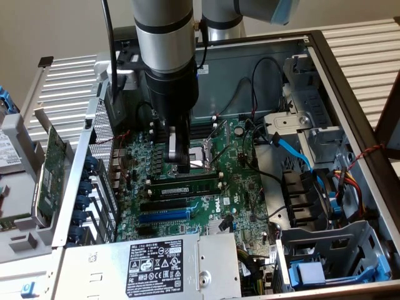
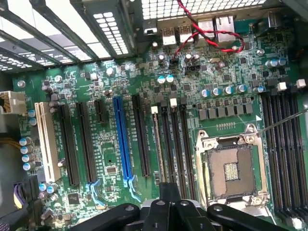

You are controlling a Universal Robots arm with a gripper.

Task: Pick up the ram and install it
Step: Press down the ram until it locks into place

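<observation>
Gripper: you see its fingers (image 1: pixel 179 164) closed together, low over the motherboard (image 1: pixel 244 187) beside the CPU socket (image 1: pixel 203 164), holding nothing you can make out.
Ram: in the exterior view you find the ram (image 1: pixel 185 186) seated flat in a slot just below the gripper.
Wrist view: you get the stick edge-on (image 2: pixel 157 144), the blue slot (image 2: pixel 123 139) and red wires (image 2: pixel 211 38).
Exterior view: you also see the power supply label (image 1: pixel 155 264).

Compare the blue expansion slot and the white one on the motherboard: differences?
Colour: the long blue plastic expansion slot is bright blue; the white plastic expansion slot is cream. Length: the blue slot looks longer than the white. Position: white ends the row; blue has black slots either side. Both stand empty, parallel, on the green motherboard.
</observation>
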